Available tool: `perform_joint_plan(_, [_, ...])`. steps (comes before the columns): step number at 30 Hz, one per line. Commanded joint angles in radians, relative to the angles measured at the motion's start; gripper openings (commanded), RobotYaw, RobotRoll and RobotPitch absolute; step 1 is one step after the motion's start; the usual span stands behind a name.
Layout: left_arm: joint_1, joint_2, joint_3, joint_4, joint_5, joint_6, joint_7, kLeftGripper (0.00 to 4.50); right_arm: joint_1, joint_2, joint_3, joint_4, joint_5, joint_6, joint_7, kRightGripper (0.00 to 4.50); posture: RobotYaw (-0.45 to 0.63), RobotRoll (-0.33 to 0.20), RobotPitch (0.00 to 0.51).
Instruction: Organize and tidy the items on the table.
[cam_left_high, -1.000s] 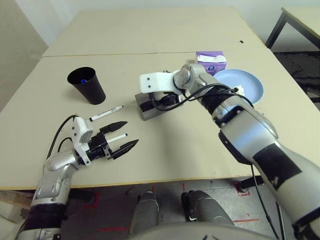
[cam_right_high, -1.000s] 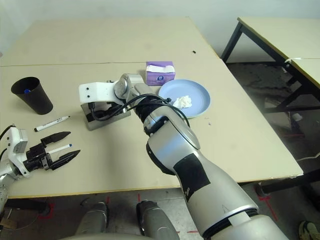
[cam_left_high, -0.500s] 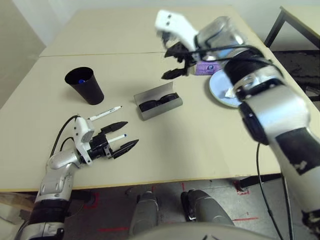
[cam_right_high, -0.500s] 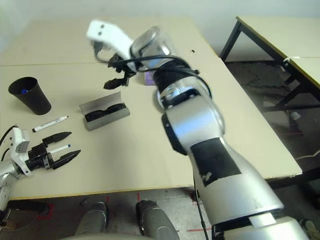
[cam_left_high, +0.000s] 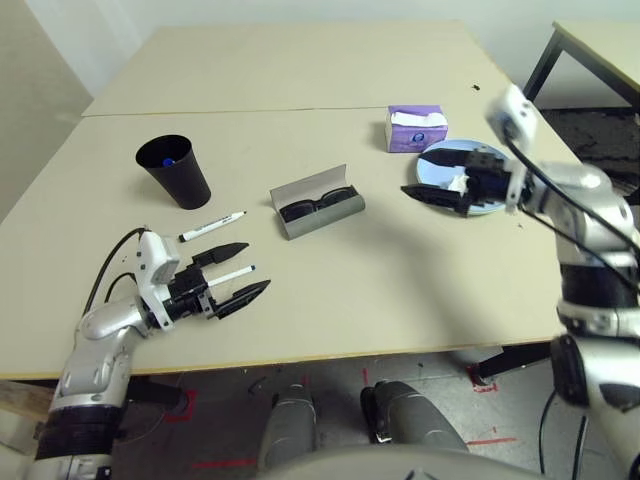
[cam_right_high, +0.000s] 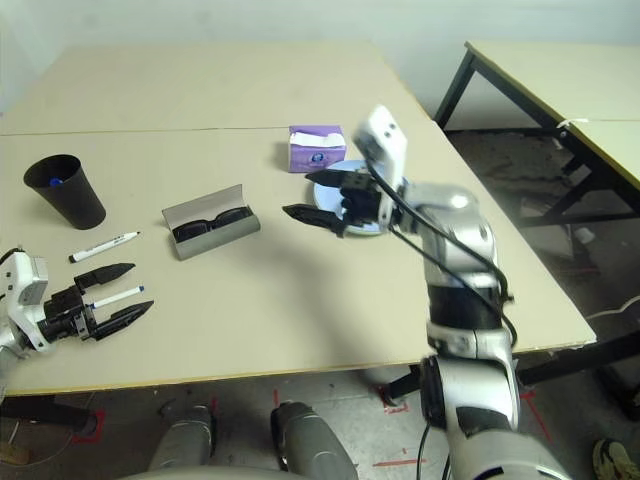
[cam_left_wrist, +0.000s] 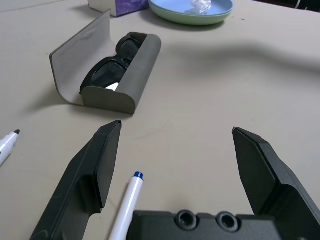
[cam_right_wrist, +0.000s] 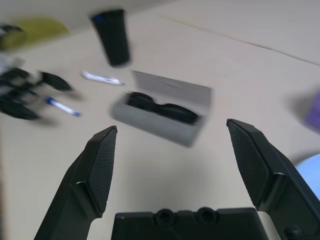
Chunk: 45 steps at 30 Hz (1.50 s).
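blue-capped marker (cam_left_high: 232, 275) lies cap back between left pincer's (cam_left_high: 243, 272) wide fingers; right pincer (cam_left_high: 432, 175) wide.

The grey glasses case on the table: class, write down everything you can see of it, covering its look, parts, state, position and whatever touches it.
The grey glasses case is a matte, stiff-looking box with rounded ends and a flat hinged lid, standing open with the lid tilted up and back. Black sunglasses with dark lenses lie folded inside. It rests on the light-beige tabletop near the middle, angled, between the black cup and the blue plate. Neither end effector touches it.
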Motion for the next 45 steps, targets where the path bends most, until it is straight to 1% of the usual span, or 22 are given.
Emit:
perform_joint_plan(1, [0.009,0.017,0.008,-0.026,-0.004,0.02,-0.001,4.5,0.137,-0.014,-0.001,-0.02,0.063,-0.167,0.058,4.48,-0.05,0.0,0.139])
perform_joint_plan(4, [0.011,0.022,0.009,-0.037,-0.005,0.028,0.003,4.5,0.237,-0.033,0.023,0.053,0.059,-0.346,0.122,4.48,-0.05,0.0,0.137])
perform_joint_plan(6, [0.014,0.025,0.008,-0.058,-0.007,0.041,0.012,4.5,0.277,-0.034,0.029,0.123,0.063,-0.465,0.163,4.48,-0.04,0.0,0.135])
perform_joint_plan(9, [0.021,0.03,0.012,-0.085,-0.012,0.059,0.025,4.5,0.296,-0.038,0.027,0.246,0.075,-0.619,0.226,4.48,-0.04,0.0,0.132])
perform_joint_plan(12, [0.031,0.037,0.02,-0.112,-0.019,0.076,0.038,4.5,0.277,-0.057,0.036,0.373,0.071,-0.738,0.285,4.48,-0.03,0.0,0.126])
perform_joint_plan(15, [0.035,0.04,0.034,-0.13,-0.022,0.09,0.058,4.5,0.23,-0.067,0.031,0.482,0.075,-0.796,0.295,4.48,-0.01,0.0,0.121])
perform_joint_plan(18, [0.034,0.025,0.061,-0.135,-0.029,0.102,0.103,4.5,0.196,-0.069,0.022,0.552,0.085,-0.824,0.284,4.48,0.0,0.0,0.118])
perform_joint_plan(23, [0.012,-0.006,0.092,-0.1,0.017,0.138,0.266,4.5,0.194,-0.073,0.031,0.572,0.108,-0.847,0.295,4.48,0.0,0.0,0.117])
perform_joint_plan(27, [-0.019,-0.024,0.068,-0.084,0.07,0.162,0.365,4.5,0.209,-0.073,0.041,0.558,0.115,-0.851,0.3,4.48,0.0,0.0,0.116])
perform_joint_plan(28, [-0.032,-0.028,0.061,-0.073,0.082,0.165,0.382,4.1,0.212,-0.072,0.044,0.554,0.115,-0.85,0.298,4.5,0.0,0.0,0.116])
perform_joint_plan(29, [-0.049,-0.033,0.051,-0.053,0.099,0.156,0.393,3.92,0.218,-0.071,0.049,0.549,0.114,-0.85,0.298,4.5,0.0,0.0,0.116])
perform_joint_plan(31, [-0.084,-0.043,0.035,-0.001,0.127,0.138,0.41,3.28,0.228,-0.069,0.06,0.541,0.111,-0.852,0.298,4.5,0.0,0.0,0.116])
perform_joint_plan(34, [-0.161,-0.077,0.016,0.112,0.169,0.088,0.437,2.36,0.235,-0.068,0.071,0.54,0.105,-0.857,0.288,4.5,0.0,0.0,0.115])
perform_joint_plan(37, [-0.229,-0.105,-0.001,0.212,0.203,0.041,0.456,1.32,0.237,-0.07,0.074,0.534,0.104,-0.855,0.27,4.5,-0.01,0.0,0.115])
perform_joint_plan(41, [-0.319,-0.135,-0.034,0.406,0.259,-0.057,0.459,0.02,0.257,-0.065,0.08,0.501,0.11,-0.844,0.237,4.5,-0.02,0.0,0.116])
perform_joint_plan(45, [-0.395,-0.158,-0.055,0.561,0.295,-0.139,0.458,0.02,0.288,-0.06,0.093,0.46,0.112,-0.834,0.21,4.5,-0.03,0.0,0.116])
